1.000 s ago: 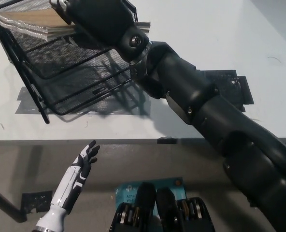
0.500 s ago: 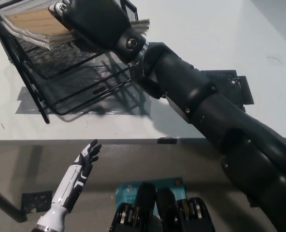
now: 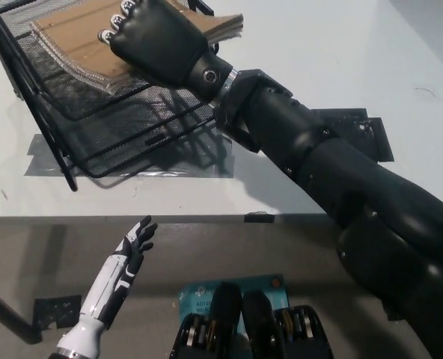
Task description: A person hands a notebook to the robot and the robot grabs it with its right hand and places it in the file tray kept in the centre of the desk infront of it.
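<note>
The black right robot hand [image 3: 158, 41] is closed over the brown notebook [image 3: 72, 37], holding it tilted above the black wire file tray [image 3: 94, 127] on the white tabletop [image 3: 319, 60]. One corner of the notebook pokes out past the tray's right side. If released at this angle, it could catch on the wire edge or slide out rather than settle flat. The white left robot hand [image 3: 128, 250] rests low, fingers apart, holding nothing.
</note>
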Robot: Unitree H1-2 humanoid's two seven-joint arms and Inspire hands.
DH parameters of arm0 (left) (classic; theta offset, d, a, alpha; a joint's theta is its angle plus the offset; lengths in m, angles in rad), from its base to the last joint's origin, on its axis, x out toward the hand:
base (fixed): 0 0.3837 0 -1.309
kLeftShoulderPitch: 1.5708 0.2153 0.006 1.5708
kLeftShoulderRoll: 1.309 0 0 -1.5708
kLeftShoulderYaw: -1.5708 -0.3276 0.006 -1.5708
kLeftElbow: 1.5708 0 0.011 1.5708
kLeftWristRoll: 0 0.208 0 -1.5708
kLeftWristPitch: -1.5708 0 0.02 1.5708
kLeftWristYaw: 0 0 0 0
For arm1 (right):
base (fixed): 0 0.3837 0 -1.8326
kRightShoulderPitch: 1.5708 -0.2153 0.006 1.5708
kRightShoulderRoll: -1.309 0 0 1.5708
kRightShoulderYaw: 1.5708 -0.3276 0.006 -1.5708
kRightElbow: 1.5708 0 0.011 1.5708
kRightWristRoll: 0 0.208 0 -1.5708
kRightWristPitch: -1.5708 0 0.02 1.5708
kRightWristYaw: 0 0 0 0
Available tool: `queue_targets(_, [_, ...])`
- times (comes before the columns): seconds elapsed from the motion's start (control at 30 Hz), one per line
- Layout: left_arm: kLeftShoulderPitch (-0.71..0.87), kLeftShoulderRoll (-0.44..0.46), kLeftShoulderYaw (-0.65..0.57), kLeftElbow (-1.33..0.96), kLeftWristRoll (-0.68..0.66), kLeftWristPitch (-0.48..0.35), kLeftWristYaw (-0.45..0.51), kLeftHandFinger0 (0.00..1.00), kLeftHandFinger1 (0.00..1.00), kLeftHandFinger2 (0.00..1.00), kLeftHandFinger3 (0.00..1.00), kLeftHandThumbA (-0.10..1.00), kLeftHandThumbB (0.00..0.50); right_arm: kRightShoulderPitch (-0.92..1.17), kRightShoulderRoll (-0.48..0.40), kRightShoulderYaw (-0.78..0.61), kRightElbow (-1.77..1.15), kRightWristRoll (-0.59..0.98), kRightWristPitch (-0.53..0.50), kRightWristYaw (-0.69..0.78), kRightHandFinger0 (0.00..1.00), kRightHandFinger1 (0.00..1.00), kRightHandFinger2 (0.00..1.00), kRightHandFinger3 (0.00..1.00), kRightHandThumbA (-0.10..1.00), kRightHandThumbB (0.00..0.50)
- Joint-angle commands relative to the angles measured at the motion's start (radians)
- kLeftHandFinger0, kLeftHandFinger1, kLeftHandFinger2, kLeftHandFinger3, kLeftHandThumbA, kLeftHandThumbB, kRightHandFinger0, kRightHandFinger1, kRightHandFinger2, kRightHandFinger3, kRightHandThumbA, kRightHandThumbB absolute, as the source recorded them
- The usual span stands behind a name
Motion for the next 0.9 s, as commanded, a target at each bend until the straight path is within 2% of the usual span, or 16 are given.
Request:
queue_targets(0.0, [-0.016,0.015,-0.001,-0.03,0.005,-0.018,-0.007,0.99,1.0,1.0,1.0,1.0,0.5,-0.118,0.011,-0.028,0.02,0.038,0.097,-0.086,0.0,0.0,0.0,0.0,1.0,0.013])
queue_targets(0.13, [-0.017,0.015,-0.003,-0.034,0.006,-0.011,-0.009,0.98,1.0,1.0,1.0,1.0,0.5,-0.133,0.019,-0.08,0.013,0.098,0.044,-0.081,0.0,0.0,0.02,0.0,1.0,0.003])
queue_targets(0.33, [-0.015,0.015,-0.006,-0.035,0.0,-0.008,-0.013,0.92,1.0,1.0,1.0,1.0,0.5,-0.144,0.041,-0.113,0.012,0.113,0.03,-0.073,0.0,0.0,0.07,0.0,1.0,0.0])
queue_targets(0.5, [-0.017,0.016,-0.009,-0.033,0.014,-0.013,-0.007,0.97,1.0,1.0,1.0,1.0,0.5,-0.155,0.058,-0.116,0.025,0.116,0.035,-0.062,0.0,0.0,0.11,0.0,1.0,0.0])
queue_targets(0.7, [-0.016,0.016,-0.009,-0.038,0.002,-0.003,-0.012,0.99,1.0,1.0,1.0,1.0,0.5,-0.155,0.067,-0.085,0.058,0.097,0.061,-0.05,0.0,0.0,0.09,0.0,1.0,0.0])
queue_targets(0.83, [-0.018,0.017,-0.011,-0.041,0.001,0.001,-0.015,1.0,1.0,1.0,1.0,1.0,0.5,-0.155,0.076,-0.078,0.075,0.101,0.089,0.001,0.0,0.0,0.09,0.03,1.0,0.0])
queue_targets(0.87, [-0.019,0.017,-0.01,-0.041,-0.002,0.004,-0.016,1.0,1.0,1.0,1.0,1.0,0.5,-0.155,0.079,-0.093,0.076,0.122,0.077,0.051,0.0,0.0,0.12,0.07,1.0,0.012])
